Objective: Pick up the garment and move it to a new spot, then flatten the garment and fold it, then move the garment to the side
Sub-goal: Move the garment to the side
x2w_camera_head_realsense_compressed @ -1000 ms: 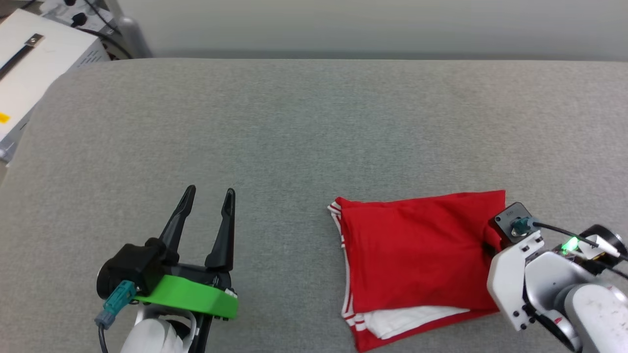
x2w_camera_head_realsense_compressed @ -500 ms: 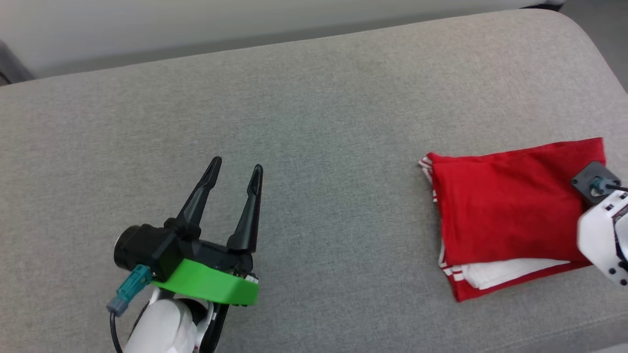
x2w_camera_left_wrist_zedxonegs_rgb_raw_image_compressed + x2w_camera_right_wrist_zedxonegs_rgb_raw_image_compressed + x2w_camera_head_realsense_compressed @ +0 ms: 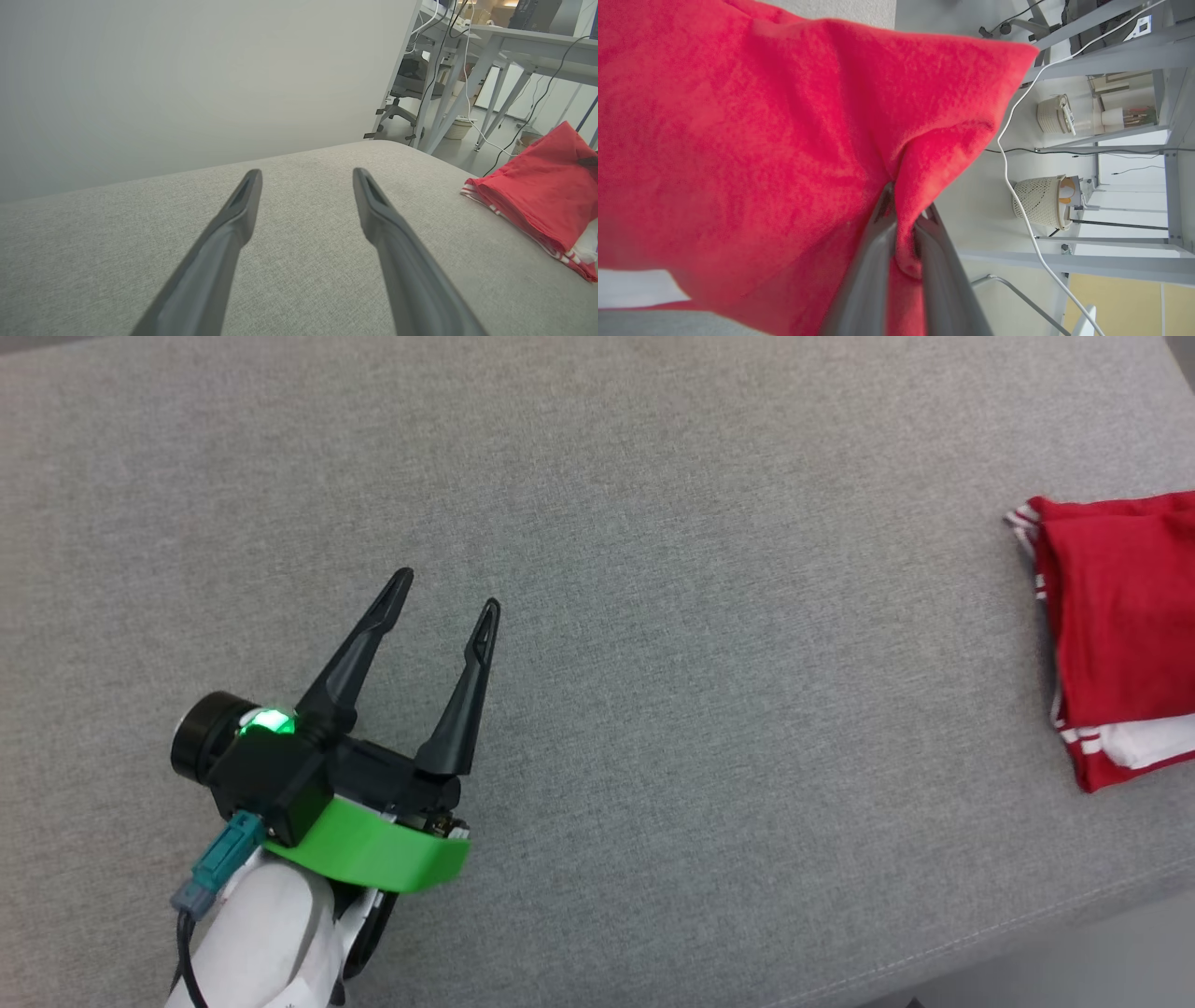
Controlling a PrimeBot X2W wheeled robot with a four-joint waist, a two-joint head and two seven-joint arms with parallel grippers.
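Pinching a fold of the red garment (image 3: 738,116) between the narrowed fingers of our right gripper (image 3: 906,205), we see it folded at the far right of the grey padded surface (image 3: 653,616). Our left gripper (image 3: 446,590) hovers spread wide and empty above that surface, well apart from the garment.

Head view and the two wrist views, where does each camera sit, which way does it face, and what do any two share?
Head view: on the head, looking down at the grey padded surface; shows the left gripper, jaws open, and the folded garment at the right edge.
Left wrist view: on the left wrist, looking along its open jaws over the surface toward a wall.
Right wrist view: on the right wrist, looking along the right gripper, jaws shut on the garment.
All three share the garment.
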